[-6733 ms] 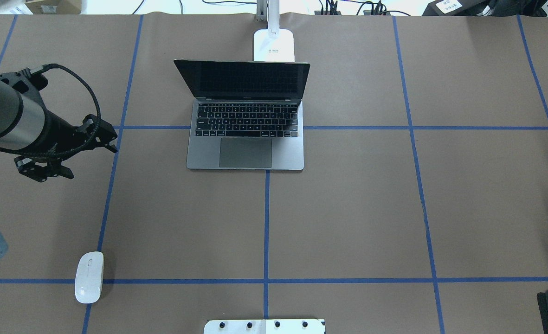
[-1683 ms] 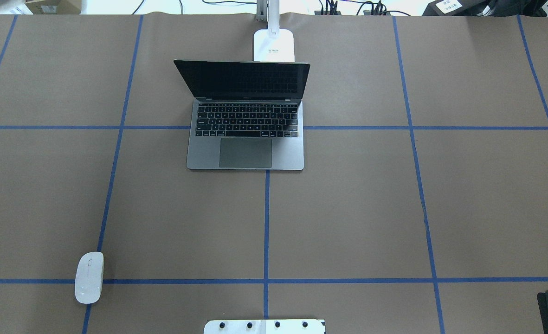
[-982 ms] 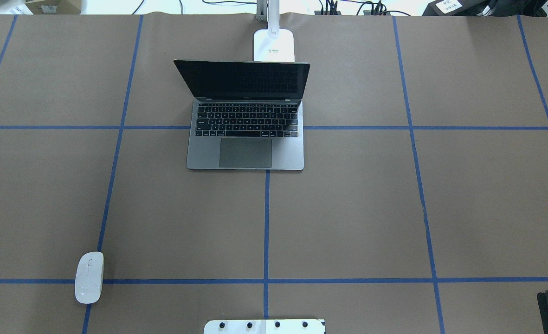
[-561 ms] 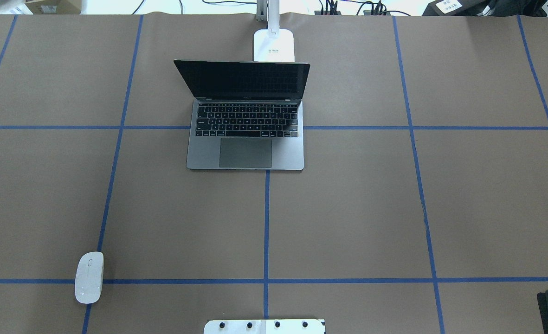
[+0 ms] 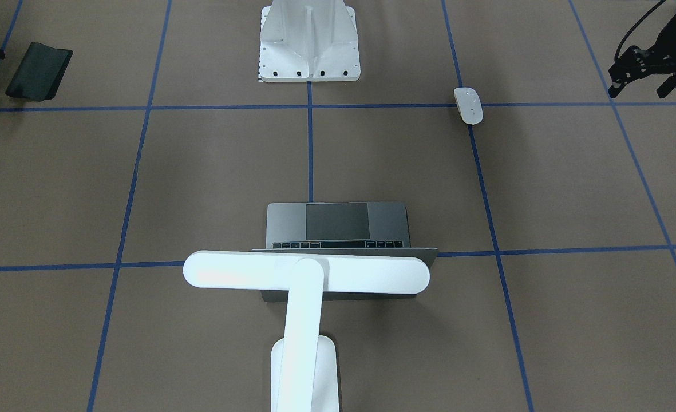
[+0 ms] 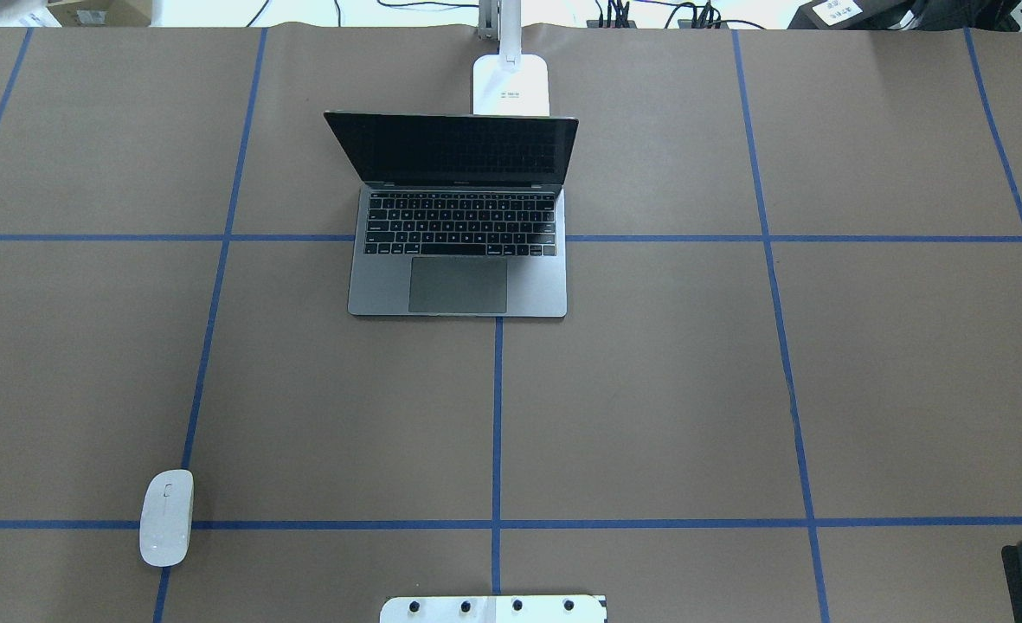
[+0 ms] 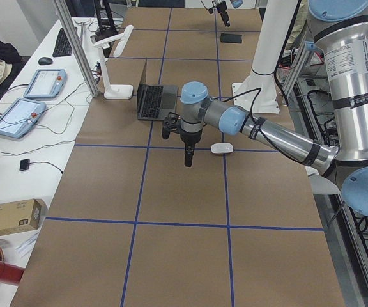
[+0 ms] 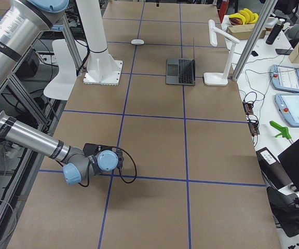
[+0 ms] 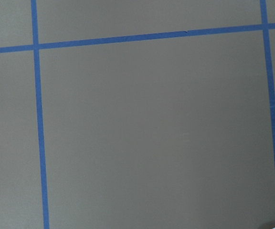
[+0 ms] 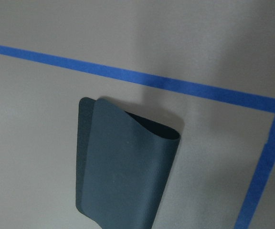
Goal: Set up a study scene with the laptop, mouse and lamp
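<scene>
Exterior front-facing: mouse (image 5: 468,105) well apart from laptop (image 5: 338,223); we shd lower left gripper (image 5: 639,86), fingers apart, astride its sides.

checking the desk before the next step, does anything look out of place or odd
Yes. The pad on the robot's right side is folded over on itself, not flat. The mouse lies far from the laptop, off to the robot's left, across a tape line. The lamp stands upright behind the laptop.
</scene>
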Motion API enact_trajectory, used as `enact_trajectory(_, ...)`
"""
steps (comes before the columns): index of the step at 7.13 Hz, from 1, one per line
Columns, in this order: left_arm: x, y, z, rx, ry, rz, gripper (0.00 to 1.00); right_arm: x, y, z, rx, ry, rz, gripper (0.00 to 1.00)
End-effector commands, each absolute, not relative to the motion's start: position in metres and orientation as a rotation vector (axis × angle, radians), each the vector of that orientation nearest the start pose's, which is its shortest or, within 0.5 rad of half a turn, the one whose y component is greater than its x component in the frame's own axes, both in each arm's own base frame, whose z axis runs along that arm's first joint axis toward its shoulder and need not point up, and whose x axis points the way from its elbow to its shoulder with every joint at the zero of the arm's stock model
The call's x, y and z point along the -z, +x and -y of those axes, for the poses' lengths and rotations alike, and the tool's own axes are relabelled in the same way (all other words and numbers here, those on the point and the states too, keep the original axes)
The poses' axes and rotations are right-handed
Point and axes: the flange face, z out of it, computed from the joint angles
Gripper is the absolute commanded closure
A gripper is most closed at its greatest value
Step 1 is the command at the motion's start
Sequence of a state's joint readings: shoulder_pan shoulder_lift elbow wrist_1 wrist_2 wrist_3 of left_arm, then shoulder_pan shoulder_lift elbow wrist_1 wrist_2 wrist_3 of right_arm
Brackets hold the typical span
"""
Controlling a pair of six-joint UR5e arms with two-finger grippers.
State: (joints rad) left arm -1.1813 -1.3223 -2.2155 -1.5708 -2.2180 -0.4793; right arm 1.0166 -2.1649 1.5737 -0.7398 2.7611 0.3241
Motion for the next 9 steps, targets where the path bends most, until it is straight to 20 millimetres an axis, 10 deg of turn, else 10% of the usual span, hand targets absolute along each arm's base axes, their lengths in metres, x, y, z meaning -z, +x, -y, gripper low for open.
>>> enact_trajectory(1,-0.459,0.075,0.380,-0.051,0.082,-0.738,0.00,-0.744,-0.080,0.185,0.360,-0.320,1.111,0.00)
enact_trajectory(9,-0.462,0.076,0.380,-0.067,0.074,-0.751,0.00,-0.735,-0.127,0.187,0.400,-0.341,1.021,0.00)
